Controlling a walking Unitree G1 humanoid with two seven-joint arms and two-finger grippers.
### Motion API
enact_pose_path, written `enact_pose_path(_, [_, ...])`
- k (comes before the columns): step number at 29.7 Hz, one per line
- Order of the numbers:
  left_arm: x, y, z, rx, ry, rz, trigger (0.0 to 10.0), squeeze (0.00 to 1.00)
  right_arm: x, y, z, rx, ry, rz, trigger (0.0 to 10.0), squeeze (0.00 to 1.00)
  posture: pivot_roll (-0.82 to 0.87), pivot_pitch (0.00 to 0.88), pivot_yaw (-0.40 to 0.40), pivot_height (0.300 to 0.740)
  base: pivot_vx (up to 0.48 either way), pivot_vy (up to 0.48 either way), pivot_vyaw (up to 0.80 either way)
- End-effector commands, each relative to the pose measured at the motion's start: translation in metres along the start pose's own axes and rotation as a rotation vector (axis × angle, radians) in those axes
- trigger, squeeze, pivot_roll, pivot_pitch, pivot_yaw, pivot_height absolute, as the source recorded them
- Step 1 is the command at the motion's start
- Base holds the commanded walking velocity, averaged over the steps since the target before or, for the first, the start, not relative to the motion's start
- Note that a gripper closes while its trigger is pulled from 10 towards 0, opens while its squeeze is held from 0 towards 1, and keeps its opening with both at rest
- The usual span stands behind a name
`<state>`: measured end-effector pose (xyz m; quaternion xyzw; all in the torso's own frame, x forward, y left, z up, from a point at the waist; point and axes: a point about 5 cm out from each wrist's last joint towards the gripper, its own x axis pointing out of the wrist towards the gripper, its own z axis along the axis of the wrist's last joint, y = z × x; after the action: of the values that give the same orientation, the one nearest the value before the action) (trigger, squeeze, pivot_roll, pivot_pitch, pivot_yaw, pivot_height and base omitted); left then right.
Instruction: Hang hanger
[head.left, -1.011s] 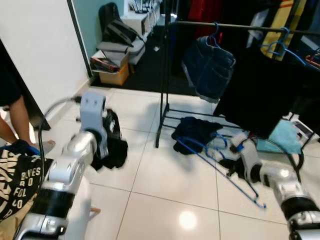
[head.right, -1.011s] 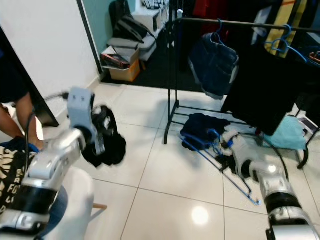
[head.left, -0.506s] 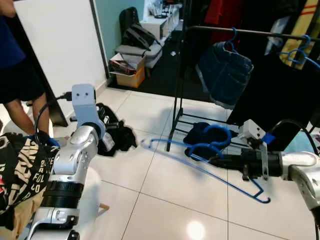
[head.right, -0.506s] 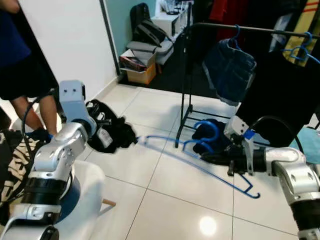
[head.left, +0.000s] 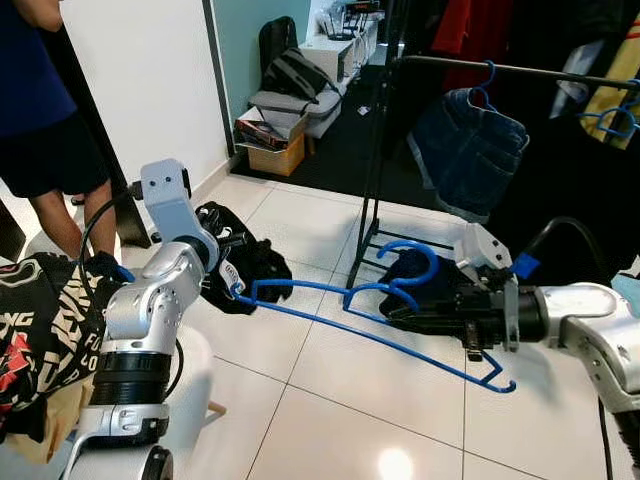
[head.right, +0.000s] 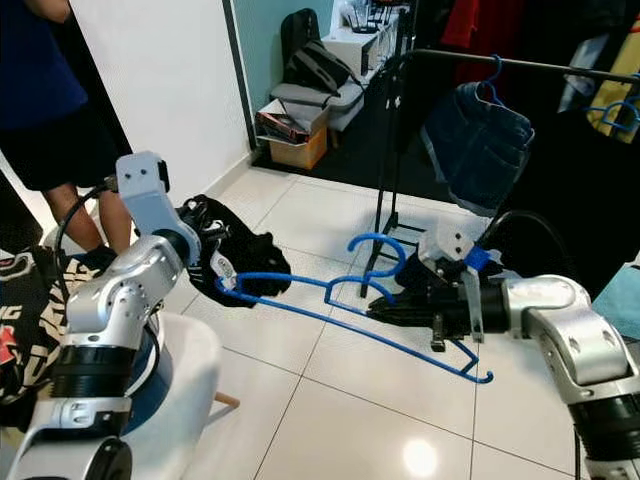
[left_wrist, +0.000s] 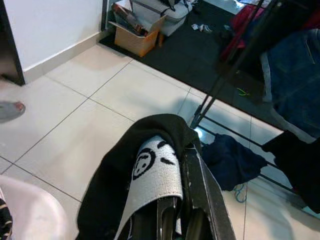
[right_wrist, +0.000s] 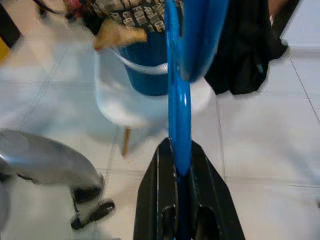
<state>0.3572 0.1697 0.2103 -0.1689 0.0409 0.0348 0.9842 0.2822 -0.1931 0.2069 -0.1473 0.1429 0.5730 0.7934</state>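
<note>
Bare tiles lie between the rack (head.left: 380, 150) at 12 o'clock and the chair (head.right: 185, 370). Right gripper (head.left: 395, 316) clamps a blue hanger (head.left: 370, 335); left gripper (head.right: 215, 268) pinches a black garment (head.right: 240, 255).

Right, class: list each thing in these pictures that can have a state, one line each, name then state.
Blue plastic hanger: off the rail, held level above the tiles, bare.
Right gripper: shut on the hanger near its hook.
Left gripper: shut on the black garment.
Black garment with white label: bunched, lifted at the hanger's far tip.
Denim shorts: hanging from the black clothes rail.
Dark blue cloth: crumpled on the floor.
</note>
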Motion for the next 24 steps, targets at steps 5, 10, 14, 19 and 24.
enact_pose_path(5, [-0.003,-0.015,0.008,-0.056,-0.007,-0.003,10.0,0.0,0.007,-0.002,0.012,-0.035,0.047,-0.06,10.0,0.0,-0.11,0.0,0.018,0.74,0.0,0.0,0.0])
enact_pose_path(10, [-0.007,-0.031,0.008,-0.117,0.014,-0.046,10.0,0.0,0.007,-0.009,0.014,-0.034,0.08,-0.129,10.0,0.0,-0.11,0.0,0.018,0.74,0.0,0.0,0.0])
enact_pose_path(14, [-0.009,-0.042,0.009,-0.149,0.019,-0.084,10.0,0.0,0.005,-0.01,0.018,-0.032,0.076,-0.143,10.0,0.0,-0.11,0.0,0.019,0.74,0.0,0.0,0.0])
enact_pose_path(19, [-0.01,-0.047,0.01,-0.157,0.021,-0.097,10.0,0.0,0.005,-0.007,0.025,-0.028,0.05,-0.133,10.0,0.0,-0.11,0.0,0.022,0.74,0.0,0.0,0.0])
enact_pose_path(24, [-0.01,-0.049,0.01,-0.156,0.023,-0.102,10.0,0.0,0.006,-0.005,0.029,-0.024,0.033,-0.125,10.0,0.0,-0.11,0.0,0.023,0.74,0.0,0.0,0.0])
